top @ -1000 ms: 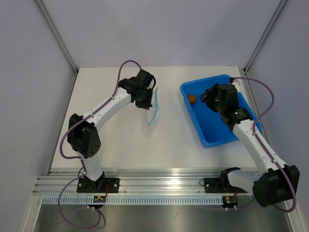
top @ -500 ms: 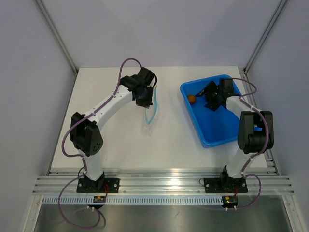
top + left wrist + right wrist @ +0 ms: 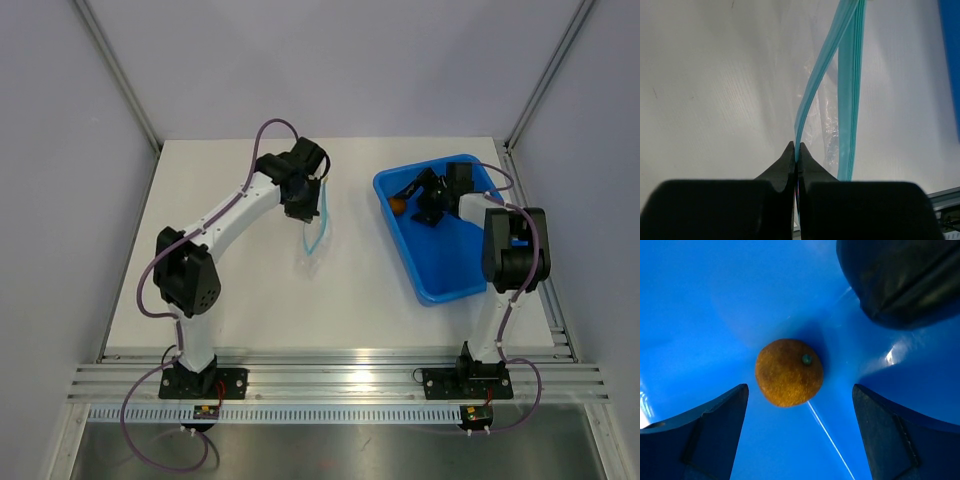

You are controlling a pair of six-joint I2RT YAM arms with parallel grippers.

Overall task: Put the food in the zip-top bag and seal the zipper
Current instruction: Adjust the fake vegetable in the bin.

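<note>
**A:** Right gripper: jaws spread wide, 1 finger on either side of the orange-brown fruit, neither touching it. Left gripper: jaws closed on 1 lip of the zipper.

**B:** And the scene, by size?

**A:** Table. On its right side is the blue tray, with the fruit in its far left corner. Well left of the tray, the zip-top bag trails from the left gripper, its 2 teal lips parted. No food shows inside the clear film. The 2 dark pieces cannot be picked out with certainty.

**B:** Which step is this?

**A:** Judged as the 1st pick: jaws aligned, grasp not yet made.

**B:** What does the next move call for?

**A:** Probably a short descent to the fruit's widest part and a gentle, centred closure, since a round piece beside a tray wall may roll. After that, a carry to the parted mouth.
</note>
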